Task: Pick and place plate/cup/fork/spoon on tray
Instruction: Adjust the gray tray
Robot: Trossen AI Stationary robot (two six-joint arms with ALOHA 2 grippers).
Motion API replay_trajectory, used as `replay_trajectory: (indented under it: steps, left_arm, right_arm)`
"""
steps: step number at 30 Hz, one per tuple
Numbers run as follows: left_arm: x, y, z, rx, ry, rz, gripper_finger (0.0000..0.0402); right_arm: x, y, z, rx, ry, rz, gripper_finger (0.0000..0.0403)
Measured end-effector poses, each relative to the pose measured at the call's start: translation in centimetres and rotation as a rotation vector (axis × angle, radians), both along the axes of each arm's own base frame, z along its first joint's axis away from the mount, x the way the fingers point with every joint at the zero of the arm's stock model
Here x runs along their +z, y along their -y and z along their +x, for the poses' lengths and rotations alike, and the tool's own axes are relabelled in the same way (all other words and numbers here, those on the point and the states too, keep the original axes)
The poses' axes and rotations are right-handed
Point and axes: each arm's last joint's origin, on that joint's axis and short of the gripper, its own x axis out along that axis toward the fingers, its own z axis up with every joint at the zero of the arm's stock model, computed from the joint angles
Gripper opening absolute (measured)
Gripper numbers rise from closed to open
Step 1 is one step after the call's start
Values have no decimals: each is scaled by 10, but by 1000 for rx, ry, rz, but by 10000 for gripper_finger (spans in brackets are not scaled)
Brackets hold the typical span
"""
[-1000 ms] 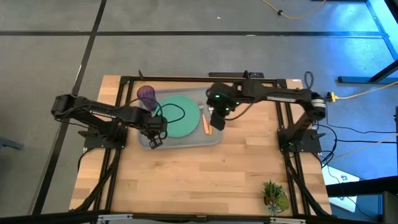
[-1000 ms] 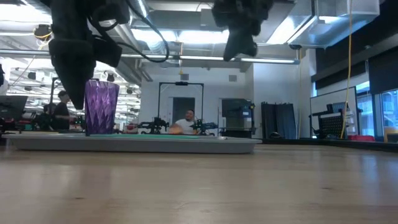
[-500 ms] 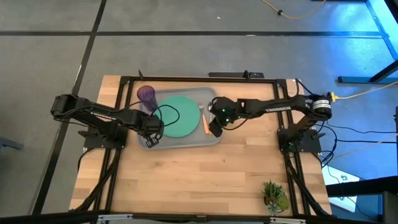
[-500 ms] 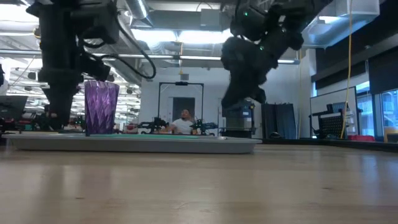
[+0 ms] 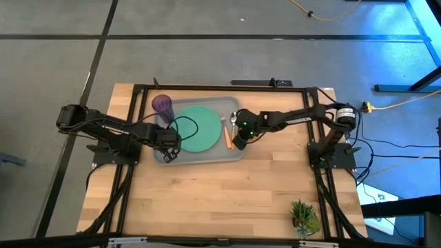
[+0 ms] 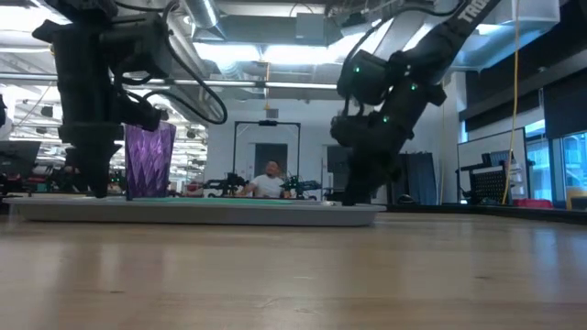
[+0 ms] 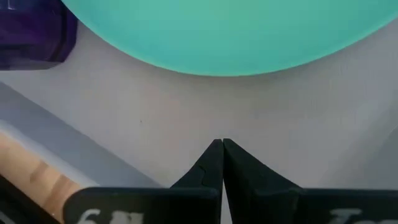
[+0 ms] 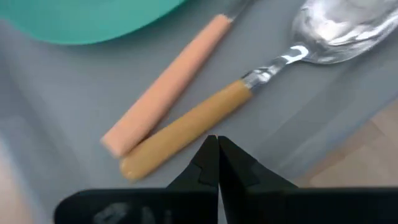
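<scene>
Plate [image 5: 200, 128], cup [image 5: 162, 104], fork [image 8: 165, 86] and spoon [image 8: 249, 87] are seen on the tray [image 5: 207, 156]. Both grippers, left [image 7: 222, 149] and right [image 8: 217, 144], are clenched empty at its opposite edges.

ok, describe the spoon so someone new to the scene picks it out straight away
Find the large grey rectangular tray on the wooden table; a round teal-green plate fills its middle. On the tray's right-hand strip two orange-handled utensils lie side by side, under the right tool. The spoon is the outer one, with a shiny oval bowl, not the fork.

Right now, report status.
Both hands shut, empty, low over tray: left hand, right hand. Plate, cup, fork, spoon on tray. Nothing blocking.
</scene>
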Motion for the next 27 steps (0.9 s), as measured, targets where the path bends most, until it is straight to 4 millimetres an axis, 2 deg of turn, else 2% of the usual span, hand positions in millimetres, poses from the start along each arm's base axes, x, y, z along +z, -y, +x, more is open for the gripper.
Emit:
replay_trajectory:
  steps: [10, 19, 27]
  left_arm:
    - [0, 0, 0, 23, 3, -7, 0]
    - [4, 1, -4, 49, 23, -42, 0]
    - [26, 1, -15, 98, 168, -69, 0]
  right_arm:
    - [-7, 1, -4, -29, -66, 44, 0]
    - [-11, -14, -11, -25, -169, 114, 0]
    - [-10, -35, -13, -27, -219, 150, 0]
